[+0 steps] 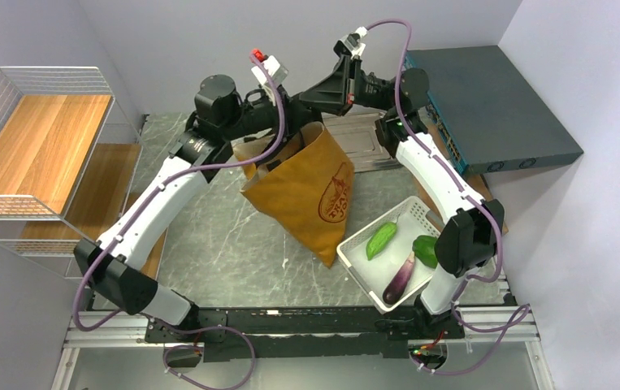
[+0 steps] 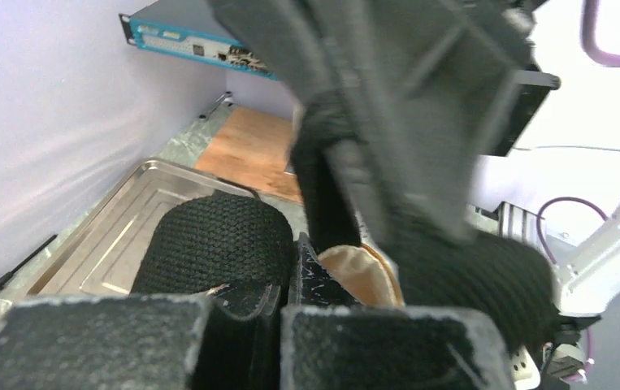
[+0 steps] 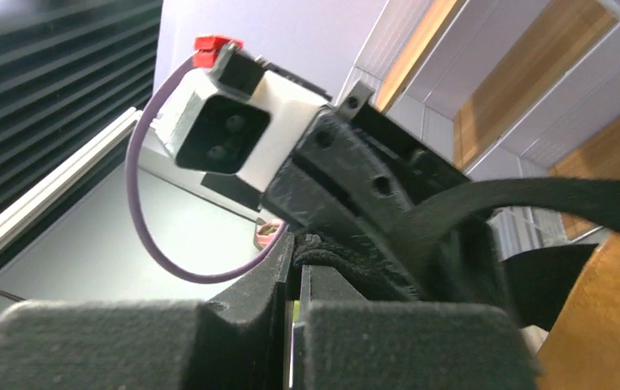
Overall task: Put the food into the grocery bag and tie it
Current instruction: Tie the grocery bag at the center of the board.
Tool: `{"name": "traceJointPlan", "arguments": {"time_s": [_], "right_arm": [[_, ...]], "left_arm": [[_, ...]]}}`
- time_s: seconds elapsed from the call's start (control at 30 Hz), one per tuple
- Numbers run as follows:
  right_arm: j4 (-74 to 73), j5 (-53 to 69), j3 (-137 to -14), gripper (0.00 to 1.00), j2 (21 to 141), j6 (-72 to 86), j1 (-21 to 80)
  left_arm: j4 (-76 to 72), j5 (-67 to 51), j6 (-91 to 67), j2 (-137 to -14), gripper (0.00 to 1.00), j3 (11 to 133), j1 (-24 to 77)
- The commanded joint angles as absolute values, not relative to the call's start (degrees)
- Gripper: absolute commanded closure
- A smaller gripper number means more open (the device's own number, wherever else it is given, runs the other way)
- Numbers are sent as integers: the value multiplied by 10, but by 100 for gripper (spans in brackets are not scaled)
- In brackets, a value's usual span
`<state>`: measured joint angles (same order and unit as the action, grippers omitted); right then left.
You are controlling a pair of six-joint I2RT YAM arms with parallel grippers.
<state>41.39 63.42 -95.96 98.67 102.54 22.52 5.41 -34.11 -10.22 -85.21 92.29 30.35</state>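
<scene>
Bag [image 1: 306,191] is up over the far middle of the tabletop [image 1: 233,244]. It's mustard cloth with a reddish print on its side, held from the top by both arms. Its low corner hangs just beside the left edge of the white basket [image 1: 353,272]. We can't tell whether that corner touches the table.

The left gripper [image 1: 294,106] reaches in from the left and the right gripper [image 1: 323,91] from the right. Their tips are just beside each other above the bag's mouth.

In the left wrist view we see the left gripper [image 2: 286,272] pressed together with the black strap [image 2: 217,244] pinched in it. The webbing arches over just beyond the fingers [image 2: 87,341]. A bit of pale lining [image 2: 363,272] peeks out to the right. The other arm's gripper fills the top of that view.

The right wrist view is about the same. The right gripper [image 3: 296,264] is squeezed tight on black strap webbing [image 3: 335,256], and more of the strap runs off to the right.

As for food, we spot a purple eggplant [image 1: 400,278] and two green vegetables [image 1: 381,240] lying in the white basket, near right of the bag. What's inside the bag we can't see.

Other stuff around:
- a metal tray [image 2: 127,219] on the table behind the bag
- a wire shelf [image 1: 38,138] with wooden boards on the left
- a grey box [image 1: 493,106] at the far right
</scene>
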Motion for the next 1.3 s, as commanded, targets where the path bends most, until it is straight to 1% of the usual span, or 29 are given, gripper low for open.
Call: {"name": "traceJointPlan", "arguments": {"time_s": [0.0, 0.23, 0.4, 0.5, 0.6, 0.87, 1.07, 1.27], "right_arm": [[360, 547, -1021, 100, 946, 941, 230], [303, 522, -1006, 100, 931, 900, 230], [266, 523, -1017, 100, 926, 871, 230], [243, 521, -1024, 100, 923, 857, 230], [227, 518, -1032, 100, 920, 843, 230], [168, 507, -1061, 100, 905, 800, 230], [149, 497, -1059, 100, 892, 787, 236], [108, 487, -1062, 100, 882, 762, 244]], "left_arm": [[52, -423, -116, -786, 100, 933, 328], [35, -492, -155, -768, 100, 933, 332], [-36, -536, -220, -789, 100, 931, 341], [-70, -536, -248, -800, 100, 931, 349], [-67, -515, -242, -802, 100, 931, 351], [21, -425, -172, -801, 100, 907, 350], [4, -357, -165, -792, 100, 855, 350], [16, -285, -136, -816, 100, 883, 350]]}}
